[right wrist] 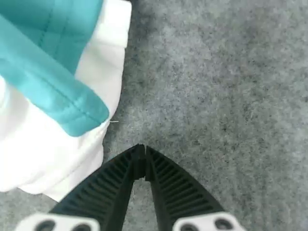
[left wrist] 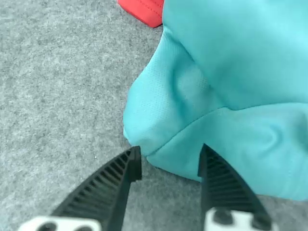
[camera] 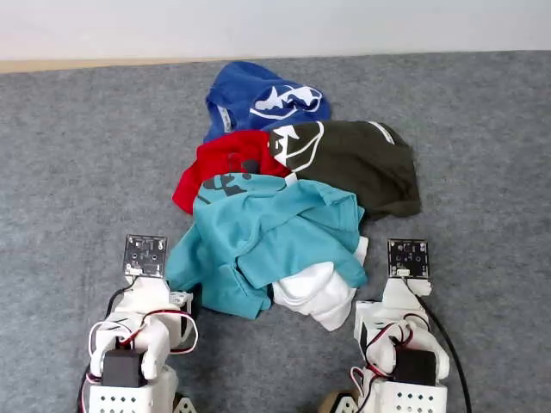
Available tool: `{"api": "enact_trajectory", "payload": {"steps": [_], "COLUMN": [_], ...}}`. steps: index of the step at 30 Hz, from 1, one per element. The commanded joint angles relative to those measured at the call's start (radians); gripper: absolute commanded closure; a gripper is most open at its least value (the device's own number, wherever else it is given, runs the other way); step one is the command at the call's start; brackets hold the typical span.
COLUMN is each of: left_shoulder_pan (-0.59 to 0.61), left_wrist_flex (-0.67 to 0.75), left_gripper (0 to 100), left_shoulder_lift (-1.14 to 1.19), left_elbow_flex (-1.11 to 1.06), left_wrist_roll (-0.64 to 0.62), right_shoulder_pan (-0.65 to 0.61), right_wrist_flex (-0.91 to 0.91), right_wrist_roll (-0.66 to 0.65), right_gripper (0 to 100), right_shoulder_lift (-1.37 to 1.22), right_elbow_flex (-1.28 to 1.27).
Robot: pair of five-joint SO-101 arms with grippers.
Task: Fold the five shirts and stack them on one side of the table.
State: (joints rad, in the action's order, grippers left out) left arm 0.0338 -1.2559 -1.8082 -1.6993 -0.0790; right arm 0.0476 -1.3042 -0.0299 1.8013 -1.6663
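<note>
Left hand (left wrist: 169,161) half open at the edge of the teal shirt (left wrist: 226,86), right hand (right wrist: 144,153) pinched together, empty. Pulling the teal could drag the tangled white shirt (right wrist: 57,154) along.

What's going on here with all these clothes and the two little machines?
Two small robot arms sit at a grey table in front of an unfolded heap: a blue shirt, a red shirt, a dark shirt, a teal shirt on top and a white shirt poking out beneath it. The left end effector is open at the teal shirt's edge, holding nothing. The right end effector is shut over bare table beside the white shirt.
</note>
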Motion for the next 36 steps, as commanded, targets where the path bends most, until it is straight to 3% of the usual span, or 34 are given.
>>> {"api": "enact_trajectory", "payload": {"steps": [1, 21, 36], "left_shoulder_pan": [-0.006, -0.006, -0.241], "left_wrist_flex": [-0.008, -0.008, -0.006], "left_gripper": [80, 80, 80], "left_shoulder_lift": [-0.012, -0.012, -0.012], "left_elbow_flex": [0.016, 0.016, 0.016], "left_wrist_roll": [-0.006, -0.006, -0.005], "right_shoulder_pan": [0.012, 0.012, 0.010], "right_wrist_flex": [-0.005, -0.005, -0.005], "right_wrist_roll": [0.011, 0.011, 0.011], "right_gripper": [98.8, 98.8, 98.6], "right_shoulder_lift": [0.013, 0.013, 0.013], "right_elbow_flex": [-0.017, -0.017, -0.017]}}
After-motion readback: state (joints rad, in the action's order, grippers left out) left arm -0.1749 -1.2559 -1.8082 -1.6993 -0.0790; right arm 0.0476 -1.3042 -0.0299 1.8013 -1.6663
